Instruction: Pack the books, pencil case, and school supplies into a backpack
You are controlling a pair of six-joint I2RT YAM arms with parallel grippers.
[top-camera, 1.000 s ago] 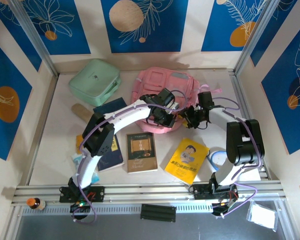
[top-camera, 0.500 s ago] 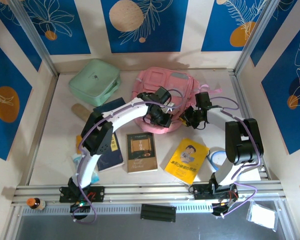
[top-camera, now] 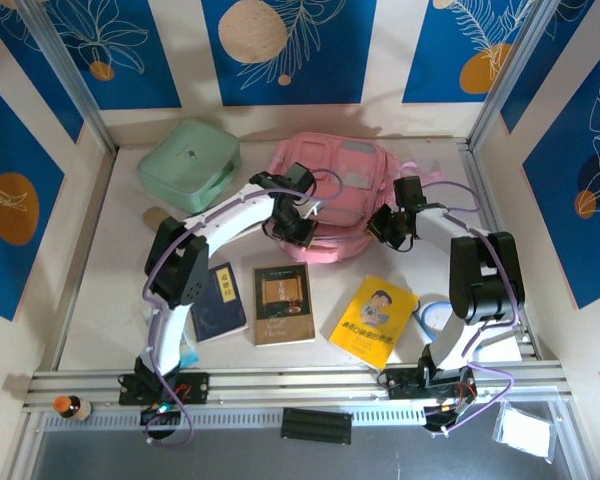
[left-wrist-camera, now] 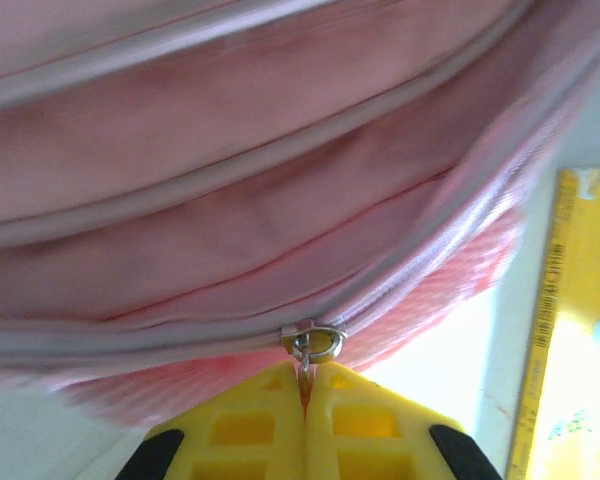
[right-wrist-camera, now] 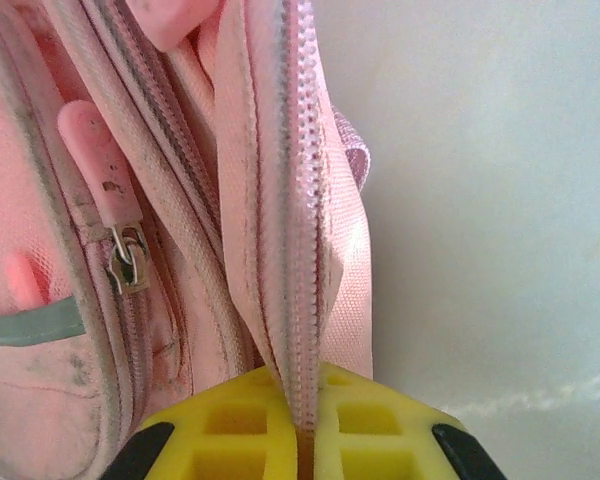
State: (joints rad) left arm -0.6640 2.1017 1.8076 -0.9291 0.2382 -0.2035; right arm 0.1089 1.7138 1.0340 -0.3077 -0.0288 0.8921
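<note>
Left fingers (left-wrist-camera: 250, 430) shifted left, pinching metal zip pull (left-wrist-camera: 315, 345); right fingers (right-wrist-camera: 230, 420) clamp backpack (top-camera: 355, 185) ribbed zipper (right-wrist-camera: 302, 200).

From above, one camera overlooks the whole table (top-camera: 105, 285); both wrist cameras closely face the shared backpack (top-camera: 352, 185).

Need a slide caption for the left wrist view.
Left end effector shut on the metal zipper pull of the pink backpack, yellow book at right.

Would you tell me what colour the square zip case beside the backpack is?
The zip case is mint green; the top external view shows it best.
</note>
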